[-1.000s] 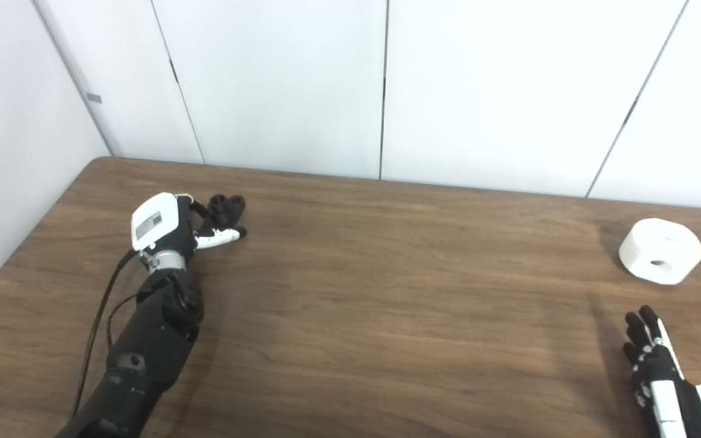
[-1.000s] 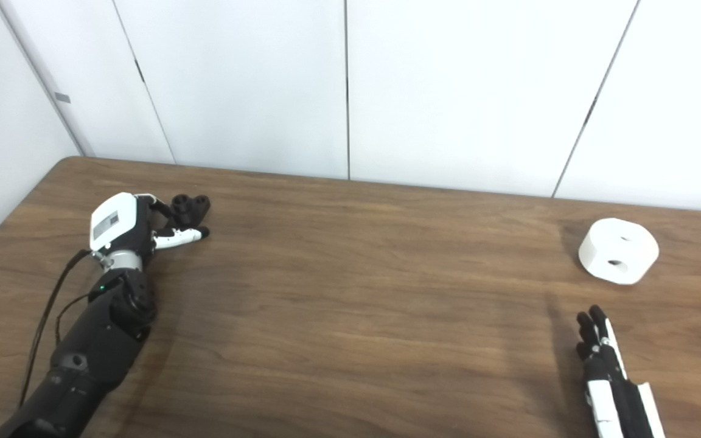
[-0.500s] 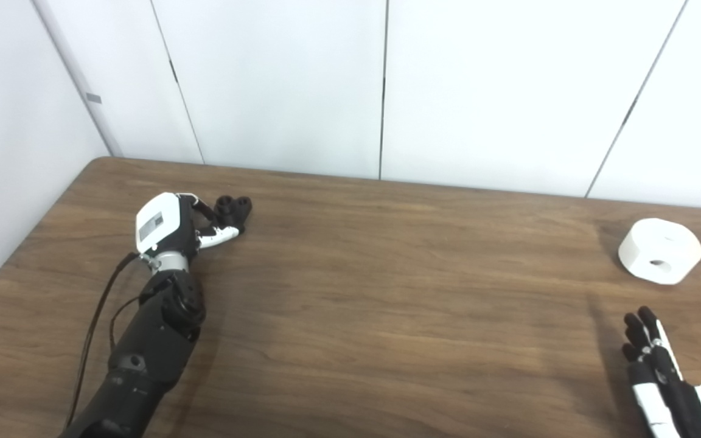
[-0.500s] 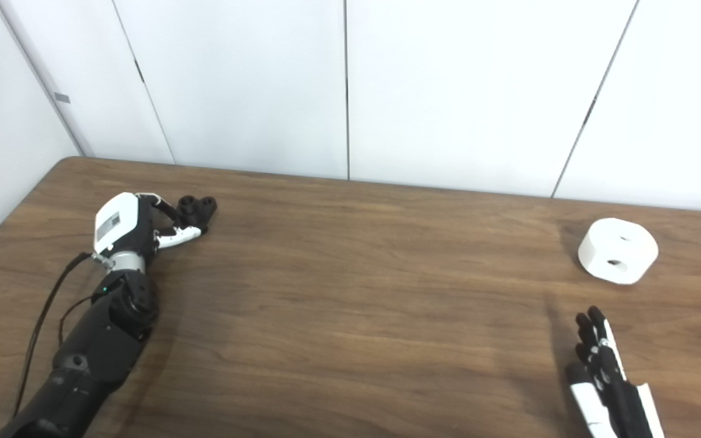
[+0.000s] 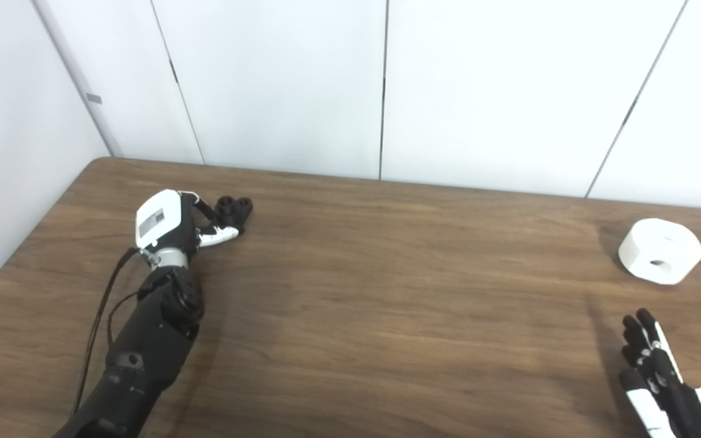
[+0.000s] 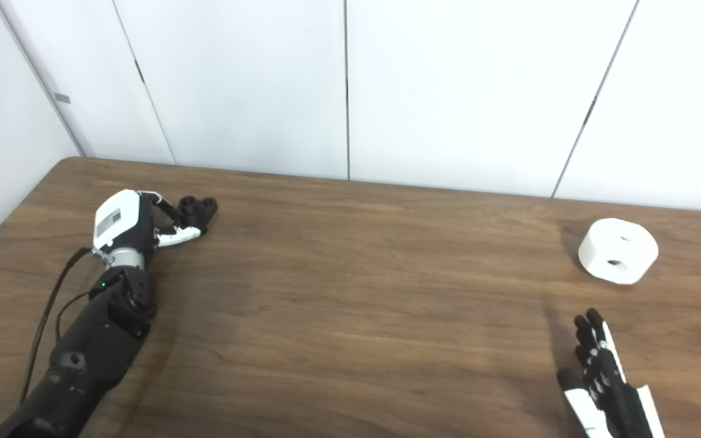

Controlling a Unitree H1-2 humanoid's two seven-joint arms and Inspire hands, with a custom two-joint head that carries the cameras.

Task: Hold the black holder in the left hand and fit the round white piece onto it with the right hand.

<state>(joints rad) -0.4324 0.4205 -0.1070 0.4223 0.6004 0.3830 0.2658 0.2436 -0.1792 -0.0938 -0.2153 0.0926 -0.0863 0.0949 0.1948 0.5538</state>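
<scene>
The black holder (image 5: 234, 208), a small piece with two round sockets on top, rests on the table at the far left. My left hand (image 5: 171, 226) sits just left of it. Its fingers arch onto the holder's left side and its white thumb presses against the front, so the hand is closed on the holder. The round white piece (image 5: 661, 250), with a hole in its side, lies at the far right. My right hand (image 5: 655, 377) is at the bottom right, well in front of the white piece, fingers straight and apart, holding nothing.
The brown wooden table (image 5: 387, 304) runs back to white wall panels. Its left edge lies close to my left arm (image 5: 143, 347). A wide stretch of bare wood separates the two hands.
My left hand slid a little right, its thumb curled in against the holder, and the holder shifted slightly right with it. My right hand stayed in about the same place, its thumb opening outward. The white piece stayed put.
</scene>
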